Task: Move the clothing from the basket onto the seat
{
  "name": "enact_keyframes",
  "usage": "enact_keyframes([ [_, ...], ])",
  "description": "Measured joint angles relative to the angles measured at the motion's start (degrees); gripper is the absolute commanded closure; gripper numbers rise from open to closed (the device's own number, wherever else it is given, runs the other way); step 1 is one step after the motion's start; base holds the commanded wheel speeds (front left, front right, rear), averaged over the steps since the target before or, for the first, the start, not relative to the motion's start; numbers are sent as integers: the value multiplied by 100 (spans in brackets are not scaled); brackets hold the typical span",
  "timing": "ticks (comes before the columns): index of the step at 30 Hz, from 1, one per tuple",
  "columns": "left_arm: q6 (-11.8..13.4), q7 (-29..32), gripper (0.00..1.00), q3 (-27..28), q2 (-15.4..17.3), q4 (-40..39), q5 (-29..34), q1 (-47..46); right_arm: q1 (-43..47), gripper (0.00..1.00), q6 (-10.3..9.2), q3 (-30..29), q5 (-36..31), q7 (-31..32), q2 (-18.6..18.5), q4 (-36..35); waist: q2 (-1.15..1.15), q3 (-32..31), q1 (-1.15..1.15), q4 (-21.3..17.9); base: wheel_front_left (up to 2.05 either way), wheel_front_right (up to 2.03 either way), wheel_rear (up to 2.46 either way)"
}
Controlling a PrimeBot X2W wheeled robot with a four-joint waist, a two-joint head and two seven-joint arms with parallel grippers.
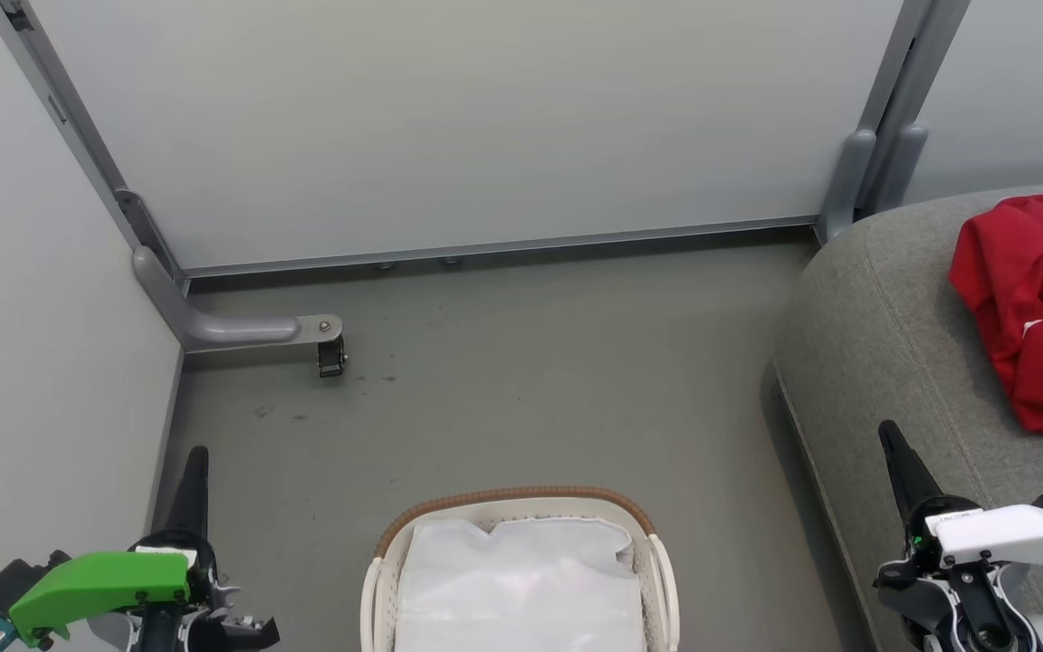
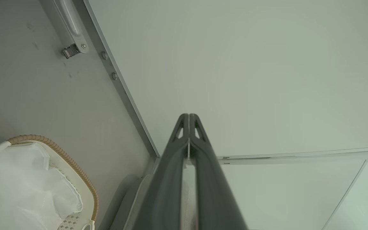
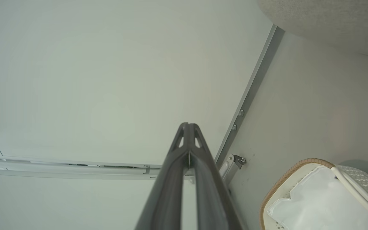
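The red clothing (image 1: 1033, 308) lies crumpled on the grey seat (image 1: 884, 344) at the right edge of the head view. The white basket (image 1: 639, 521) with its brown woven rim stands on the floor at the bottom centre, showing its white fabric liner (image 1: 521, 584). The basket (image 2: 75, 169) also appears at the lower left of the left wrist view, and the basket (image 3: 286, 179) at the lower right of the right wrist view. My left gripper (image 1: 198, 450) is shut and empty at the lower left, left of the basket. My right gripper (image 1: 886, 426) is shut and empty over the seat's front edge.
Pale partition walls (image 1: 449, 118) close off the back and left side. A grey metal foot with a small caster (image 1: 331, 355) juts onto the grey floor (image 1: 531, 380) from the left corner. Another grey bracket (image 1: 847, 181) stands behind the seat.
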Motion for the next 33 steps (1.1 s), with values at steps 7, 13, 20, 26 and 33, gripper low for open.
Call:
enact_keyframes([
  [7, -45, 85, 100, 75, -8, -12, -263, -47, -10, 100, 0, -27, 314, 78, -1, -32, 0, 16, 0, -3, 0, 0, 0],
  [13, -70, 143, 100, 118, -18, -21, -466, -80, -30, 100, 0, -49, 548, 136, -3, -57, 0, 29, 0, -4, 0, 0, 0],
  [20, -102, 203, 100, 176, -26, -31, -675, -132, -52, 100, -1, -71, 815, 202, -5, -86, 0, 46, 0, -7, 0, 0, 0],
  [26, -127, 252, 100, 219, -33, -42, -831, -189, -62, 100, -1, -87, 1004, 250, -7, -100, 0, 56, 0, -8, 0, 0, 0],
  [33, -127, 252, 100, 219, -34, -41, -833, -189, -63, 100, -1, -88, 1004, 250, -8, -101, 0, 56, 0, -9, 0, 0, 0],
])
